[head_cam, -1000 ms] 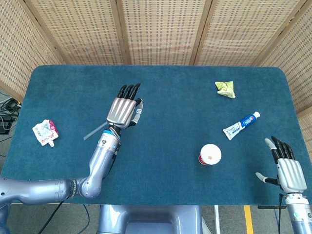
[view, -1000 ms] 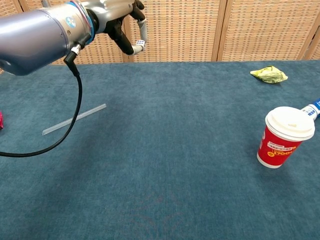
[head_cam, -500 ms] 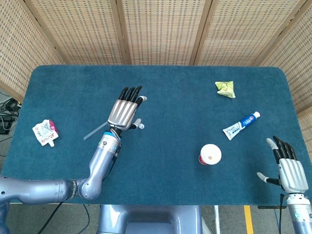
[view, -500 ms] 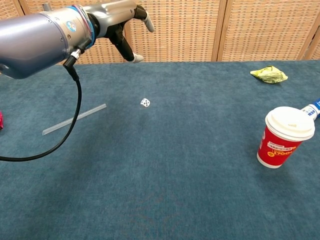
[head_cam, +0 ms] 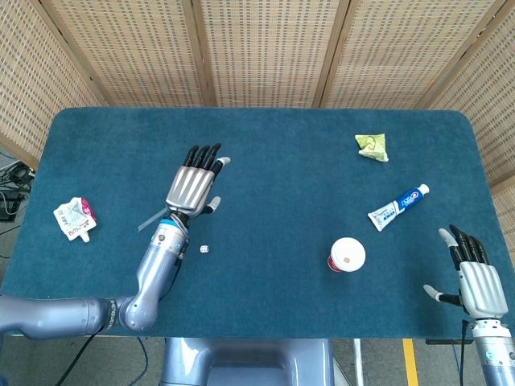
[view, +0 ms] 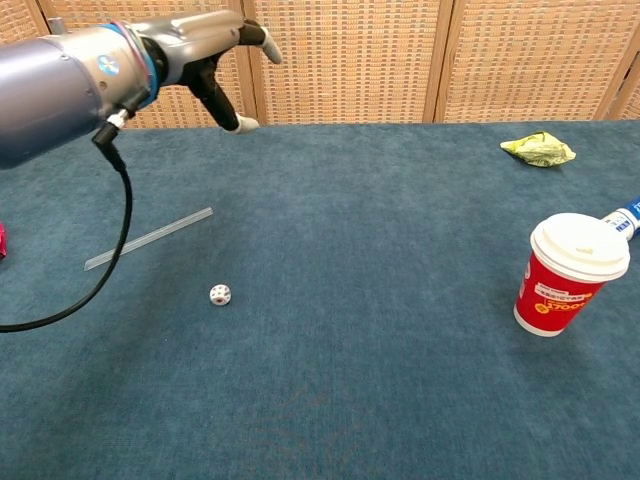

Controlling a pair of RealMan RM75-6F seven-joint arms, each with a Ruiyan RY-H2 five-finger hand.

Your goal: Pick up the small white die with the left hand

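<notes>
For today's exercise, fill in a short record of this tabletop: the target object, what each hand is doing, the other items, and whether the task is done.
target: small white die, lying on the blue table, apart from both hands
left hand: raised above the table, fingers spread, holding nothing
right hand: at the table's near right corner, fingers apart, holding nothing
other items: red cup, toothpaste tube, green packet, clear strip, pink-and-white pouch
task status: die not held

No legible text. Cup [view: 567, 277] label, toothpaste tube [head_cam: 397, 207] print and die [view: 220, 294] pips too small to read.
</notes>
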